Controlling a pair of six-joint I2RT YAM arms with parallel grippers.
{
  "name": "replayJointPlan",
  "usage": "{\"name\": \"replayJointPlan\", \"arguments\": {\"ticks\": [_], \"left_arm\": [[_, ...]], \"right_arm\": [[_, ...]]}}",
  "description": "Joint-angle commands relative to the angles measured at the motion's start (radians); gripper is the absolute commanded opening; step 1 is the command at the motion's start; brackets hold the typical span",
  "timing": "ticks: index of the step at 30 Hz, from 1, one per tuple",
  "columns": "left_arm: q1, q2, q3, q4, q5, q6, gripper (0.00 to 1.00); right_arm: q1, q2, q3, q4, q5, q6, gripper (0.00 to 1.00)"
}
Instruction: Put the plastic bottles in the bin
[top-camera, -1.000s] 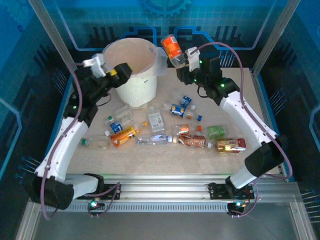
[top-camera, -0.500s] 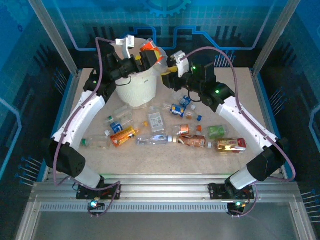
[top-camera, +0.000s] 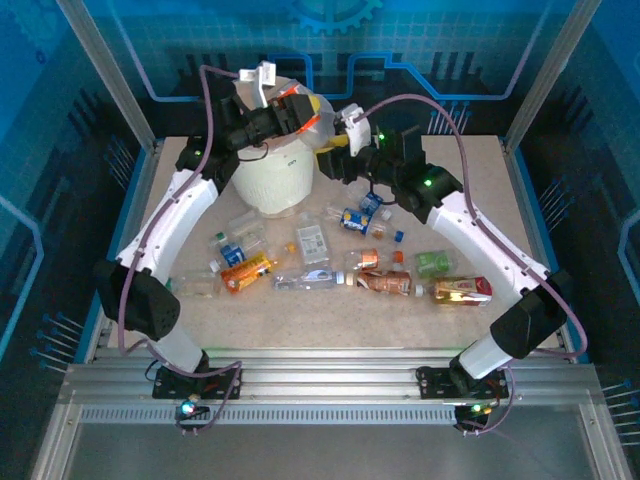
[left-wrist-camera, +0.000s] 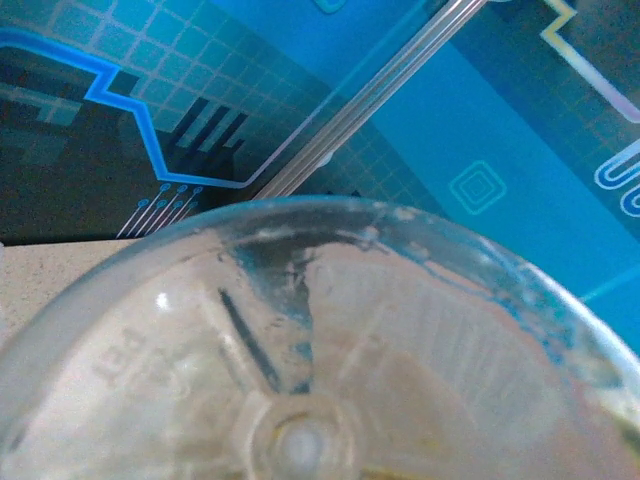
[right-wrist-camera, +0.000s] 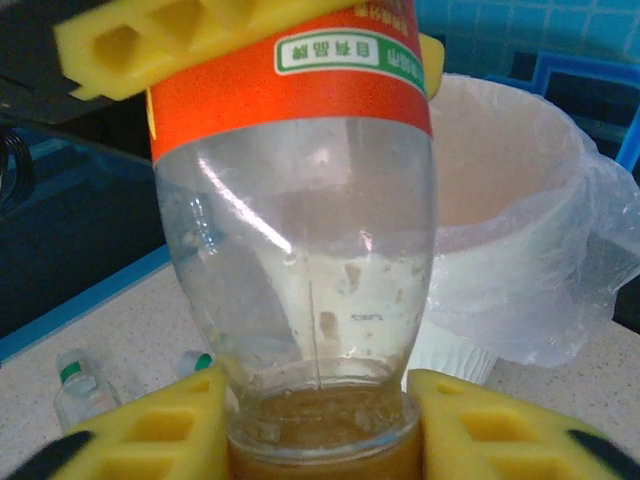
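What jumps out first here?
An orange-labelled bottle is held up by the rim of the bin, the right claw clamped on its neck and a yellow pad of the left claw against its label. Nearer the arms, about a dozen more bottles lie scattered on the table.

The speckled beige table (top-camera: 300, 320) stood inside a booth of blue wall panels (top-camera: 450, 40) printed with a fine grid and circuit-like lines. A slanting silver post (top-camera: 105, 75) rose at the far left corner and another post (top-camera: 555, 70) at the far right. Along the table's near edge ran a ribbed aluminium rail (top-camera: 330, 385), with a plain grey plate (top-camera: 320, 450) just beyond it.
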Motion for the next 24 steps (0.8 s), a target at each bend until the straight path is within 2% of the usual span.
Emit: {"name": "replayJointPlan", "arguments": {"ticks": [1,2,10,15,24], "left_arm": [[0.011,0.002,0.055,0.091,0.005,0.052,0.46],[0.020,0.008,0.067,0.099,-0.007,0.068,0.45],[0.116,0.124,0.270,-0.013,-0.178,0.301,0.43],[0.138,0.241,0.393,-0.131,-0.304,0.452,0.44],[0.149,0.474,0.612,-0.356,-0.428,0.590,0.44]], "right_arm": [[0.011,0.013,0.059,-0.044,0.017,0.009,0.83],[0.011,0.013,0.071,-0.064,0.030,0.011,1.00],[0.006,-0.050,0.031,-0.176,0.158,0.061,1.00],[0.003,-0.130,-0.054,-0.224,0.313,0.123,1.00],[-0.035,-0.287,-0.222,-0.280,0.524,0.245,1.00]]}}
